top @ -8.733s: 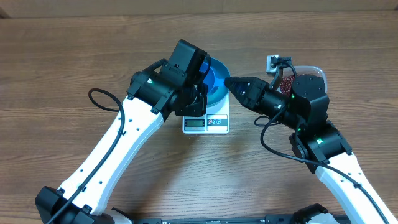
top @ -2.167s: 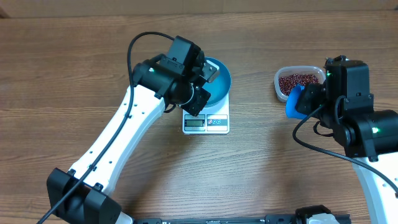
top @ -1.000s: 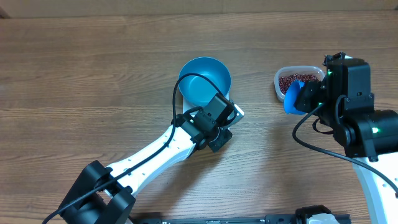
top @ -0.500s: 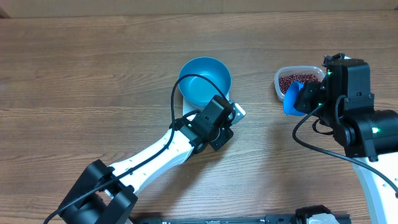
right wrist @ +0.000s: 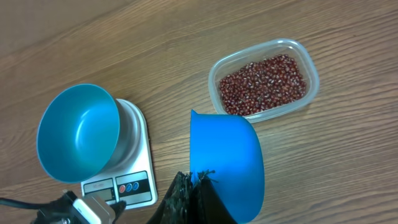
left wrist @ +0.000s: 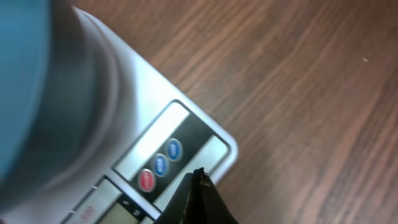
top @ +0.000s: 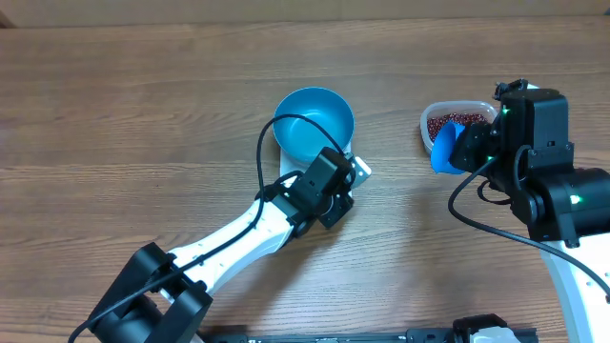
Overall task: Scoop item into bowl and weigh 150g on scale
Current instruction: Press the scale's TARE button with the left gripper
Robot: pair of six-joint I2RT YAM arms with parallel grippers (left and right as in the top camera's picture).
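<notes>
the left arm (top: pixel 238 233) and right arm (top: pixel 553 191) have white links, black joints. looping black cables (top: pixel 260 157) trail both.

1. Overhead camera is looking straight down on the table (top: pixel 114 95) from well above, taking in the bowl (top: pixel 314 129), the tub (top: pixel 424 124) and everything between.
2. Left wrist camera is sitting very close to the scale (left wrist: pixel 180 149), pointing down along the left gripper (left wrist: pixel 198 182) at the button panel. The bowl is showing only as a blur at its left edge.
3. Right wrist camera is hanging higher, looking down past the scoop (right wrist: pixel 227 162). It is sharing bowl, scale and tub with overhead.
</notes>
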